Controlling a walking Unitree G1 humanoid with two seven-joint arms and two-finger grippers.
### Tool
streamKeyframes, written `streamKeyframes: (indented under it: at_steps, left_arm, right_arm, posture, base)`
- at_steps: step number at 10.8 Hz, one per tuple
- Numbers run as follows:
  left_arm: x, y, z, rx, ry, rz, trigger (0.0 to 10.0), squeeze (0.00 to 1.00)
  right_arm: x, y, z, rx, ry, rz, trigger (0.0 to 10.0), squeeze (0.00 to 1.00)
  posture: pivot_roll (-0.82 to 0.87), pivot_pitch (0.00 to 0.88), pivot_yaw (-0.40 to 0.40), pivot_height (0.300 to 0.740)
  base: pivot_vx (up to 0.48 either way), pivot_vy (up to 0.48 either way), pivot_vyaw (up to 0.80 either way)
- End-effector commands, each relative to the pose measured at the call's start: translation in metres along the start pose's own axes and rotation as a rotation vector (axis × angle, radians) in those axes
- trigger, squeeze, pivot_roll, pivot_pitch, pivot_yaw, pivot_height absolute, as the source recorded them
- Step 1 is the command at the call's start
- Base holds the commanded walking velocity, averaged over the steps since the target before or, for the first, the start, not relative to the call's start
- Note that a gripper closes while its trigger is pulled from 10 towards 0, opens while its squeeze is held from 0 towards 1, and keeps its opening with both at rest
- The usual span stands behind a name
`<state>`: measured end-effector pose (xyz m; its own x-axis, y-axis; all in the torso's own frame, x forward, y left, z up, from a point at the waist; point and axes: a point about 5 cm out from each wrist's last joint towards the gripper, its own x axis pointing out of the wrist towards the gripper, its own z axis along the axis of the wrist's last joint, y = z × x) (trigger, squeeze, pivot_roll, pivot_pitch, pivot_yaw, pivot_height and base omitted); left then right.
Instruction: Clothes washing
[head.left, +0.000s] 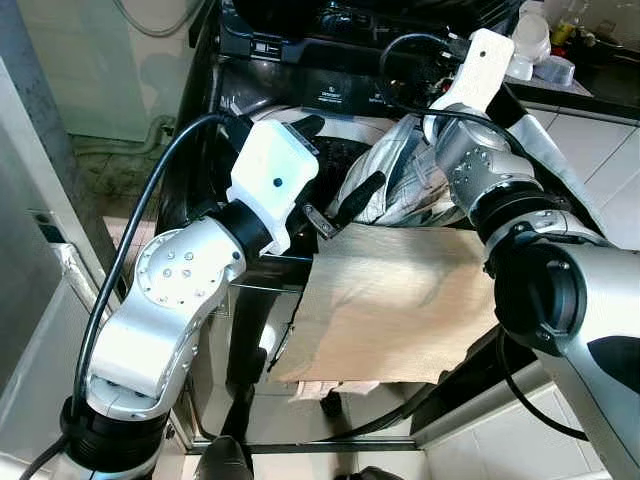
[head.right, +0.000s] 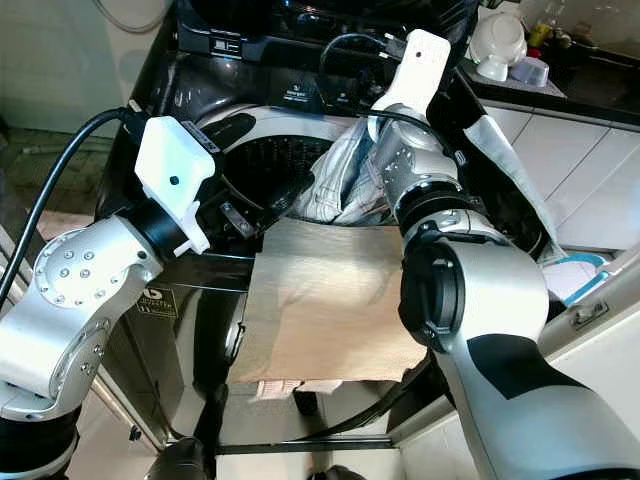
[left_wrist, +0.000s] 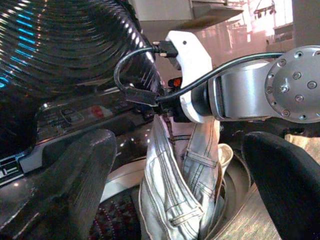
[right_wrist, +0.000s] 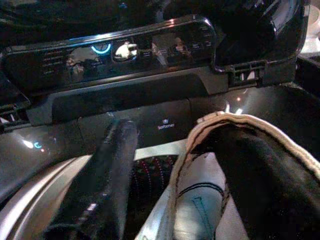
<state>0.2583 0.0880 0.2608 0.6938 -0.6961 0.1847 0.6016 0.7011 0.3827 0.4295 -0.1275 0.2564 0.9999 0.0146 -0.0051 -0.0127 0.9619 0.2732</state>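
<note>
Right claw (right_wrist: 165, 200): over the open washer drum, one finger (right_wrist: 100, 185) bare, the other wrapped in fabric. Its fingers are apart, the pale jeans (left_wrist: 185, 175) hooked over one; the waistband edge loops over that finger in the right wrist view. The jeans hang from the claw down into the drum opening (head.right: 270, 160), bunched, lower part inside the tub.

Left claw (left_wrist: 175, 200): fingers spread wide, nothing between the pads. It sits at the front-left of the drum rim, pointing across at the jeans and the right wrist. In the head views one finger (head.left: 358, 195) reaches toward the bundle; can't tell if it touches.

Tan wooden board: lying flat at the washer's front edge, just below the jeans. A bit of lighter patterned fabric (head.left: 320, 388) peeks out under its lower edge.

Washer (right_wrist: 165, 107): top-loader, glossy black, lid up. Control panel (right_wrist: 115, 50) at the back is lit, blue arc beside a knob. "Softener" label (right_wrist: 165, 126) on the strip under the panel. Perforated drum wall visible behind the jeans.

Surroundings: white tiled counter front with a dark top to the robot's right, white dishes (head.right: 500, 45) at the back right corner. Black cable (head.left: 130, 240) runs along the left arm.
</note>
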Motion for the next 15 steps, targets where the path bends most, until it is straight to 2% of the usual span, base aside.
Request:
streamKeyframes:
  at_steps: [1, 3, 4, 6, 7, 10, 11, 12, 13, 14, 15]
  left_arm:
    - [0.002, -0.005, -0.001, -0.004, 0.006, -0.023, 10.0, 0.0]
    - [0.002, -0.005, -0.001, -0.002, 0.008, -0.025, 10.0, 0.0]
    - [0.002, -0.006, -0.002, -0.002, 0.009, -0.028, 10.0, 0.0]
    - [0.002, -0.006, -0.002, -0.002, 0.011, -0.034, 10.0, 0.0]
    - [0.002, -0.006, -0.003, -0.002, 0.014, -0.038, 10.0, 0.0]
    - [0.003, -0.006, -0.003, 0.004, 0.017, -0.046, 10.0, 0.0]
    - [0.003, -0.006, -0.003, 0.007, 0.016, -0.047, 10.0, 0.0]
    - [0.003, -0.006, -0.003, 0.009, 0.016, -0.046, 10.0, 0.0]
    - [0.003, -0.006, -0.003, 0.011, 0.017, -0.044, 10.0, 0.0]
    - [0.003, -0.006, -0.003, 0.009, 0.016, -0.044, 10.0, 0.0]
    - [0.004, -0.007, -0.003, 0.009, 0.013, -0.053, 10.0, 0.0]
  right_arm:
    - [0.0, -0.005, 0.014, -0.021, -0.063, -0.007, 0.0, 0.0]
    - [0.0, -0.006, 0.017, -0.061, -0.086, -0.023, 0.0, 0.0]
    - [0.0, -0.005, 0.016, -0.036, -0.079, -0.017, 10.0, 1.0]
    - [0.001, -0.007, 0.011, 0.069, -0.04, -0.024, 10.0, 1.0]
    - [0.001, -0.001, 0.013, 0.2, -0.015, -0.009, 10.0, 1.0]
    - [0.002, 0.029, 0.027, 0.484, 0.003, 0.071, 10.0, 1.0]
    - [0.001, 0.042, 0.038, 0.452, -0.027, 0.117, 10.0, 1.0]
    - [0.001, 0.048, 0.046, 0.416, -0.053, 0.143, 10.0, 1.0]
    - [0.0, 0.052, 0.058, 0.482, -0.074, 0.167, 10.0, 1.0]
    - [-0.001, 0.056, 0.071, 0.601, -0.099, 0.189, 10.0, 1.0]
    - [-0.002, 0.046, 0.093, 0.85, -0.174, 0.173, 10.0, 1.0]
  posture:
    - [0.12, 0.0, -0.14, 0.74]
    - [0.12, 0.0, -0.139, 0.74]
    - [0.12, 0.0, -0.137, 0.74]
    - [0.11, 0.0, -0.135, 0.74]
    - [0.11, 0.0, -0.133, 0.74]
    - [0.12, 0.0, -0.133, 0.74]
    - [0.12, 0.0, -0.136, 0.74]
    - [0.13, 0.0, -0.139, 0.74]
    - [0.12, 0.0, -0.142, 0.74]
    - [0.12, 0.0, -0.139, 0.74]
    - [0.12, 0.0, -0.139, 0.74]
  base:
    - [0.0, 0.0, 0.0]
    - [0.0, 0.0, 0.0]
    - [0.0, 0.0, 0.0]
    - [0.0, 0.0, 0.0]
    - [0.0, 0.0, 0.0]
    - [0.0, 0.0, 0.0]
    - [0.0, 0.0, 0.0]
    - [0.0, 0.0, 0.0]
    - [0.0, 0.0, 0.0]
    - [0.0, 0.0, 0.0]
    - [0.0, 0.0, 0.0]
